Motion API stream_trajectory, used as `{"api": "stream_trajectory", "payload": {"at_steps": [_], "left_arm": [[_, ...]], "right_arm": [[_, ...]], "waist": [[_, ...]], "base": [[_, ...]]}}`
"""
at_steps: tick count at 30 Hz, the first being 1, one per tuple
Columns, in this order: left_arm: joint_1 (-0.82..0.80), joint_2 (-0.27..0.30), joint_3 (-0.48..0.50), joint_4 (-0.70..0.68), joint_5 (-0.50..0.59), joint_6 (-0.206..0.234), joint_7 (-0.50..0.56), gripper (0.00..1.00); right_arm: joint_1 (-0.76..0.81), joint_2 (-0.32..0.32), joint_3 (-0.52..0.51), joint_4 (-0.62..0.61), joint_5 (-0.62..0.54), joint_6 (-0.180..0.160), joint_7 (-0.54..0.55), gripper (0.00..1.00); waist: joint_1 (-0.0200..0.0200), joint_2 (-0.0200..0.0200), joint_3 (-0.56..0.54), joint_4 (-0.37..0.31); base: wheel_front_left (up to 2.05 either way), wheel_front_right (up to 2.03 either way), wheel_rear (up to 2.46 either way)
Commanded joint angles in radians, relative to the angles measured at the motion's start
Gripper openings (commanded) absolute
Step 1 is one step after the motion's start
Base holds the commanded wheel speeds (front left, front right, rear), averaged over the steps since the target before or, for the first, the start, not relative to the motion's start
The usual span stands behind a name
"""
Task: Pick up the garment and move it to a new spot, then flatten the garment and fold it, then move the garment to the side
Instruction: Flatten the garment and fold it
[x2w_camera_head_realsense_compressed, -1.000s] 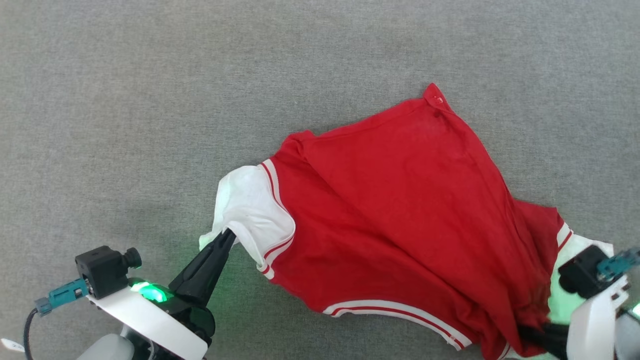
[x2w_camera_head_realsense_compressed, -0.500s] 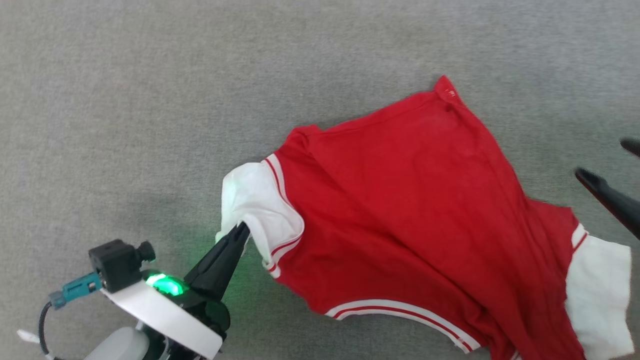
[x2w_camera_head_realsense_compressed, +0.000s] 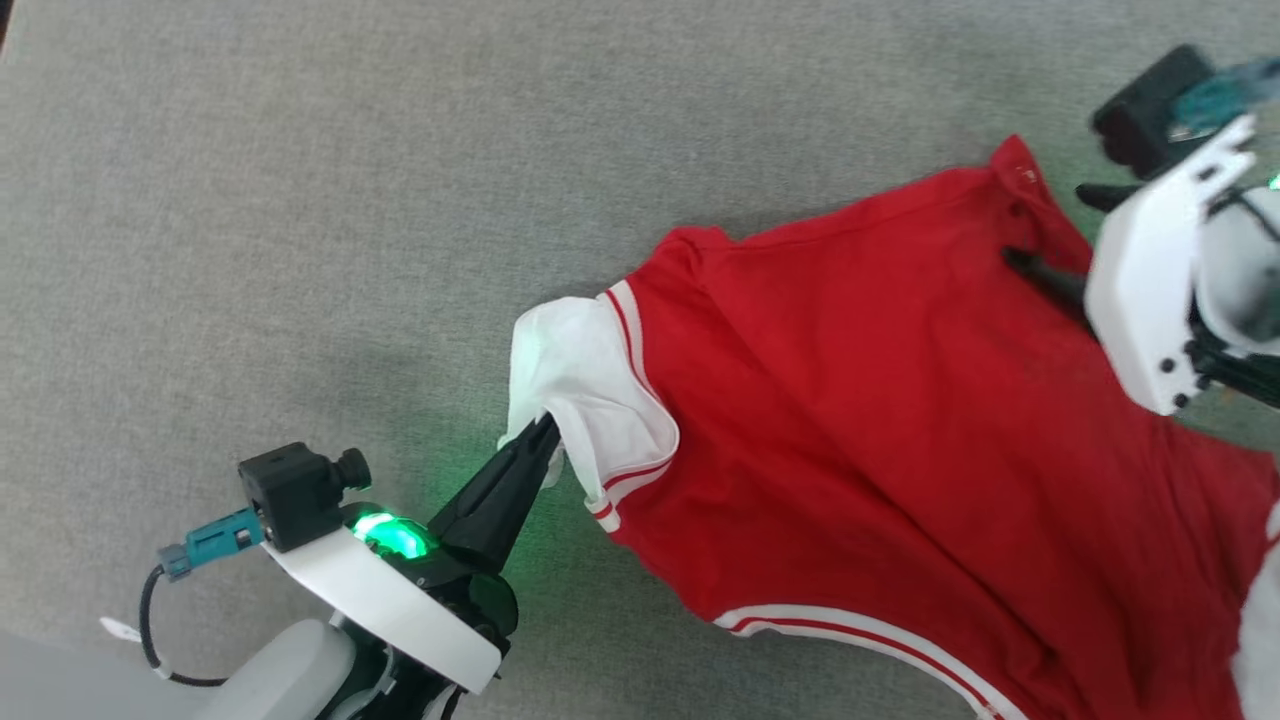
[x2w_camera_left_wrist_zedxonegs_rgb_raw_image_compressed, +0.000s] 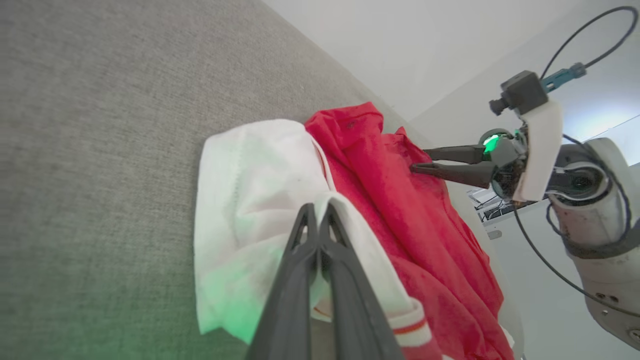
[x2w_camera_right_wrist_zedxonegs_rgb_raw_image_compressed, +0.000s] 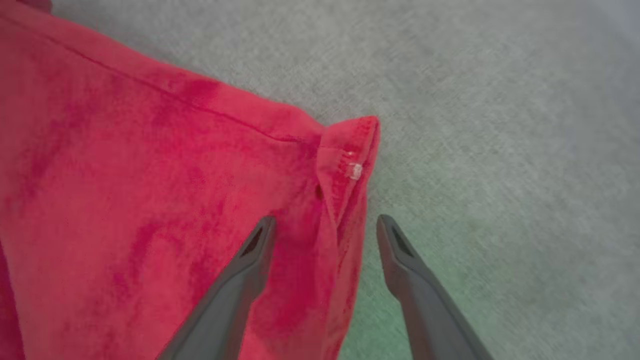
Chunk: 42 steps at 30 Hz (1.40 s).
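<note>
The garment (x2w_camera_head_realsense_compressed: 880, 420), a bright red shirt with white sleeves and striped trim, lies spread and rumpled on the grey cloth surface. My left gripper (x2w_camera_head_realsense_compressed: 545, 432) is shut on its white sleeve (x2w_camera_head_realsense_compressed: 580, 390), pinched between the fingers in the left wrist view (x2w_camera_left_wrist_zedxonegs_rgb_raw_image_compressed: 315, 212). My right gripper (x2w_camera_head_realsense_compressed: 1050, 230) stands open over the far red corner (x2w_camera_right_wrist_zedxonegs_rgb_raw_image_compressed: 350, 150), one finger (x2w_camera_right_wrist_zedxonegs_rgb_raw_image_compressed: 255, 245) above the cloth, the other finger (x2w_camera_right_wrist_zedxonegs_rgb_raw_image_compressed: 392, 240) over bare surface. The same gripper (x2w_camera_left_wrist_zedxonegs_rgb_raw_image_compressed: 425, 160) hangs open above the garment (x2w_camera_left_wrist_zedxonegs_rgb_raw_image_compressed: 400, 200) in the left wrist view.
Grey woven surface (x2w_camera_head_realsense_compressed: 300, 200) runs wide to the left and beyond the garment. In the left wrist view a pale wall (x2w_camera_left_wrist_zedxonegs_rgb_raw_image_compressed: 425, 45) rises behind the surface's far edge.
My right gripper let go of the near right edge, opened, and swung up to the far corner. The head camera shifted, so the garment sits further right. The left grip is unchanged.
</note>
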<state>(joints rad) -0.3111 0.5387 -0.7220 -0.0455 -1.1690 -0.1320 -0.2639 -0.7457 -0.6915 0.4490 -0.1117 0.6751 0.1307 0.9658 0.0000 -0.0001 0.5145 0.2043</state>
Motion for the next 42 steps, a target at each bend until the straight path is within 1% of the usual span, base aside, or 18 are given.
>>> {"api": "stream_trajectory", "payload": {"at_steps": [1, 4, 8, 9, 10, 11, 13, 16, 19, 22, 26, 28, 31, 35, 38, 42], "left_arm": [[-0.013, -0.004, -0.003, 0.002, -0.002, 0.003, 0.000, 0.00], [-0.019, -0.013, -0.008, 0.003, -0.006, 0.003, 0.000, 0.00], [-0.025, -0.022, -0.009, 0.010, -0.008, 0.003, 0.000, 0.00], [-0.026, -0.024, -0.011, 0.012, -0.008, 0.003, 0.000, 0.00], [-0.027, -0.026, -0.013, 0.014, -0.007, 0.003, 0.000, 0.00], [-0.027, -0.028, -0.016, 0.017, -0.007, 0.003, 0.000, 0.00], [-0.025, -0.029, -0.018, 0.020, -0.012, 0.003, 0.000, 0.00], [-0.011, -0.016, -0.004, 0.026, -0.018, 0.003, 0.000, 0.00], [0.003, 0.001, 0.010, 0.027, -0.033, 0.003, 0.000, 0.00], [-0.018, 0.025, 0.003, 0.004, -0.062, 0.003, 0.000, 0.00], [-0.096, 0.081, 0.012, -0.015, -0.091, 0.003, 0.000, 0.00], [-0.163, 0.109, 0.006, -0.020, -0.102, 0.003, 0.000, 0.00], [-0.287, 0.158, 0.017, -0.024, -0.163, 0.003, 0.009, 0.00], [-0.494, 0.186, 0.056, 0.022, -0.270, 0.003, 0.067, 0.00], [-0.663, 0.178, 0.109, 0.107, -0.337, 0.003, 0.113, 0.00], [-0.907, 0.137, 0.161, 0.258, -0.375, 0.003, 0.170, 0.00]], "right_arm": [[-0.029, 0.001, 0.040, 0.033, -0.011, 0.000, -0.009, 1.00], [-0.074, -0.001, 0.114, 0.117, -0.004, 0.000, -0.034, 1.00], [-0.085, 0.002, 0.209, 0.216, 0.037, 0.000, -0.026, 1.00], [-0.084, -0.003, 0.240, 0.235, 0.044, 0.000, -0.010, 0.45], [-0.081, -0.010, 0.267, 0.251, 0.055, 0.000, 0.001, 0.05], [-0.081, -0.014, 0.292, 0.259, 0.065, 0.000, 0.003, 0.00], [-0.089, -0.014, 0.309, 0.274, 0.084, 0.000, -0.023, 0.00], [-0.122, -0.008, 0.294, 0.292, 0.103, 0.000, -0.087, 0.00], [-0.165, 0.017, 0.231, 0.330, 0.116, -0.003, -0.178, 0.00], [-0.204, 0.061, 0.167, 0.377, 0.125, -0.001, -0.277, 0.00], [-0.256, 0.100, 0.090, 0.446, 0.119, 0.000, -0.374, 0.00], [-0.297, 0.119, 0.042, 0.483, 0.114, 0.000, -0.414, 0.00], [-0.384, 0.153, -0.023, 0.545, 0.096, 0.000, -0.463, 0.00], [-0.514, 0.184, -0.116, 0.665, 0.016, 0.000, -0.572, 0.00], [-0.623, 0.210, -0.198, 0.760, -0.024, 0.000, -0.655, 0.00], [-0.760, 0.238, -0.304, 0.875, -0.057, -0.001, -0.757, 0.00]], "waist": [[0.0000, 0.0001, 0.015, 0.016], [0.0000, 0.0001, 0.026, 0.030], [0.0000, 0.0001, 0.036, 0.041], [0.0000, 0.0001, 0.035, 0.042], [0.0000, 0.0001, 0.034, 0.044], [0.0000, 0.0001, 0.031, 0.045], [0.0000, 0.0001, 0.022, 0.044], [0.0000, 0.0001, 0.001, 0.036], [0.0000, 0.0001, -0.029, 0.023], [0.0000, 0.0001, -0.056, 0.002], [0.0000, 0.0001, -0.078, -0.023], [0.0000, 0.0001, -0.081, -0.041], [0.0000, 0.0001, -0.068, -0.078], [0.0000, 0.0001, -0.031, -0.111], [0.0000, 0.0001, 0.009, -0.135], [0.0000, 0.0001, 0.060, -0.161]], "base": [[0.00, 0.00, 0.00], [0.00, 0.00, 0.00], [0.00, 0.00, 0.00], [0.00, 0.00, 0.00], [0.00, 0.00, 0.00], [0.00, 0.00, 0.00], [0.00, 0.00, 0.00], [0.00, 0.00, 0.00], [0.00, 0.00, 0.00], [0.00, 0.00, 0.00], [0.00, 0.00, 0.00], [0.00, 0.00, 0.00], [0.00, 0.00, 0.00], [0.00, 0.00, 0.00], [0.00, 0.00, 0.00], [0.00, 0.00, 0.00]]}}
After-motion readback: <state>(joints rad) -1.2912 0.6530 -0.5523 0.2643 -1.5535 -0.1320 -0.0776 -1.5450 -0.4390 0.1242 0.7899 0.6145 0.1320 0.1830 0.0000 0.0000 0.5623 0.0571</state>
